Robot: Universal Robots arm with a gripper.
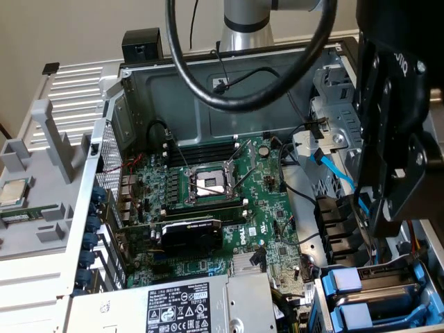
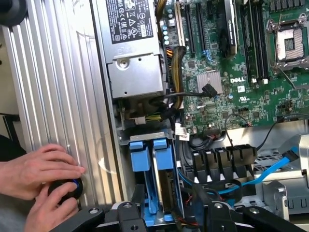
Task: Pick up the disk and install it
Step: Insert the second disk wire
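Room: plain beige wall (image 1: 69,35) at the back; silver arm (image 1: 246,24) rising behind the work.
Work surface: open computer case (image 1: 139,90) lying on its side, interior facing up; ribbed silver panel (image 2: 58,87) alongside it.
Inside case: green motherboard (image 1: 270,229) with a bare CPU socket (image 1: 208,184); black graphics card (image 1: 191,236); grey power supply (image 2: 135,72) with a black-and-white label; drive cage (image 2: 145,135) just beside the power supply.
Cabling: thick black cable loop (image 1: 243,106) hanging over the case; flat blue cable (image 2: 270,166) near the cage.
Person: hands (image 2: 36,169) on a black round knob (image 2: 67,188) with a blue ring, resting on the ribbed panel.
Disk location: in the drive cage, behind one of two blue carrier fronts, the front nearer the ribbed panel (image 2: 140,157) or the front nearer the motherboard (image 2: 164,154). Label hidden, so cannot tell which one.
Disk attitude: both carriers stand on edge, side by side and parallel.
Disk long axis: along the cage, running away from the power supply; roughly left to right across the exterior view.
Disk heading: blue front end toward the power supply, the exterior view's left.
Gripper (image 2: 175,215): above the cage, over the carriers' rear ends; fingers spread apart, cage showing between them, nothing clamped.
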